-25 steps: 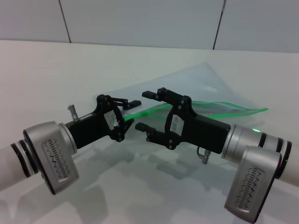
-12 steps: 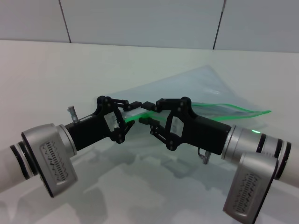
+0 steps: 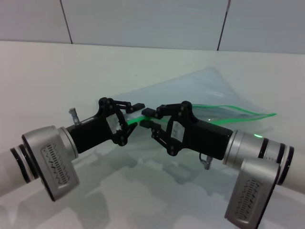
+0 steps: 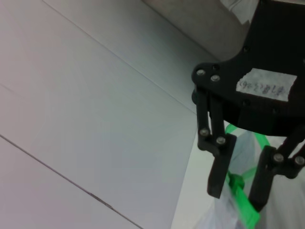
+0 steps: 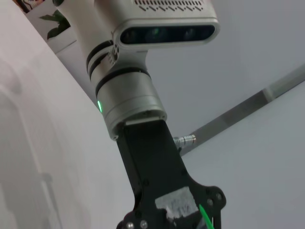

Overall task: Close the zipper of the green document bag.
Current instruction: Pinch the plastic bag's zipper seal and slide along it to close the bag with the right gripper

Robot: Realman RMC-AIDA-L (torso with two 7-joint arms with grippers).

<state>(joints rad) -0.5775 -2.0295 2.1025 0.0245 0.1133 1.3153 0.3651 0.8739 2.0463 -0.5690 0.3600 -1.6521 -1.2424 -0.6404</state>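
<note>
The green document bag (image 3: 205, 86), a pale translucent pouch, lies on the white table with its near corner raised. Its zipper (image 3: 264, 114) is a thin bright green strip that runs from the right towards both grippers. My left gripper (image 3: 135, 116) is shut on the bag's raised end. Right beside it, my right gripper (image 3: 147, 118) is closing on the zipper. In the left wrist view, the right gripper (image 4: 236, 195) has the green strip (image 4: 237, 185) between its black fingers (image 4: 218, 169). The right wrist view shows the left arm (image 5: 138, 95) and a sliver of the zipper (image 5: 206, 215).
The white table (image 3: 71, 76) stretches to the left and behind the bag. A tiled wall (image 3: 143, 19) stands at the back. Both forearms lie low over the table's near part.
My right gripper was open a second ago. It has narrowed onto the green strip. The left gripper has kept its place.
</note>
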